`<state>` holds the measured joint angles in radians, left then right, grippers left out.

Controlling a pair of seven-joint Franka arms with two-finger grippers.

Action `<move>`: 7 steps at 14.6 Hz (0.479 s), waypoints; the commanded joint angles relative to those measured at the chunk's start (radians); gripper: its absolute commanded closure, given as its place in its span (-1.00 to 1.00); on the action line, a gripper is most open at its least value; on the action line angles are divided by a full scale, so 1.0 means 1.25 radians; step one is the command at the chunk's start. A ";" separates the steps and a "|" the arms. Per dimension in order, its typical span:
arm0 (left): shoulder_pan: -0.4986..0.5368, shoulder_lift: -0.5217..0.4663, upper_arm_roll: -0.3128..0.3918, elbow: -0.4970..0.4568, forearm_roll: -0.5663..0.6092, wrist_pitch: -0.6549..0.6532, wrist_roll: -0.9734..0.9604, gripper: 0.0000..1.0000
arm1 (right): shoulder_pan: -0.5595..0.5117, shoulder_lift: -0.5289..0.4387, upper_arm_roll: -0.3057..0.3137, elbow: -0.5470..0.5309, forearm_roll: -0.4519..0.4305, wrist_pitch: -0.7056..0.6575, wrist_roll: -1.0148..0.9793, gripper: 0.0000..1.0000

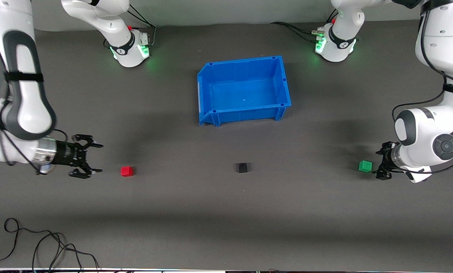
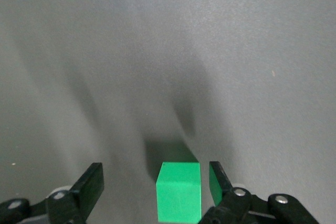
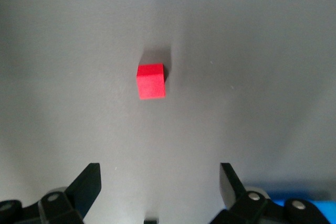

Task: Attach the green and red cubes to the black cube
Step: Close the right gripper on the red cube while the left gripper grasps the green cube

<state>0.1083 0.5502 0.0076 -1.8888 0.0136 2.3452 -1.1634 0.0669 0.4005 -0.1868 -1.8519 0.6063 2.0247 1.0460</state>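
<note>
The green cube (image 1: 365,166) sits on the grey mat toward the left arm's end. My left gripper (image 1: 378,163) is low beside it and open. In the left wrist view the green cube (image 2: 179,191) lies between the open fingers, close to one finger (image 2: 216,182), and the left gripper (image 2: 155,169) is not closed on it. The black cube (image 1: 242,167) sits mid-table, nearer the front camera than the bin. The red cube (image 1: 127,171) lies toward the right arm's end. My right gripper (image 1: 93,159) is open and empty, a short way from the red cube (image 3: 151,81), as its wrist view (image 3: 159,167) shows.
An empty blue bin (image 1: 245,113) stands mid-table between the two arm bases. Loose black cables (image 1: 40,246) lie at the table's front edge toward the right arm's end. The three cubes lie in one row across the mat.
</note>
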 commanded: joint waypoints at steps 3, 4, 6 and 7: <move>-0.003 0.010 -0.004 0.000 -0.002 0.027 -0.028 -0.80 | 0.003 0.094 -0.001 -0.024 0.115 0.098 -0.137 -1.00; -0.003 0.011 -0.004 0.000 -0.002 0.028 -0.025 -0.80 | 0.004 0.113 -0.001 -0.023 0.121 0.123 -0.142 -1.00; -0.009 0.018 -0.004 -0.003 -0.002 0.039 -0.025 -0.76 | 0.008 0.148 0.005 -0.019 0.142 0.169 -0.160 -1.00; -0.012 0.020 -0.004 -0.005 -0.001 0.047 -0.025 -0.74 | 0.008 0.162 0.006 -0.018 0.153 0.177 -0.176 -1.00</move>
<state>0.1063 0.5682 0.0010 -1.8884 0.0136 2.3746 -1.1769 0.0688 0.5681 -0.1813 -1.8872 0.7499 2.2111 0.8747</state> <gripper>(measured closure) 0.119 0.000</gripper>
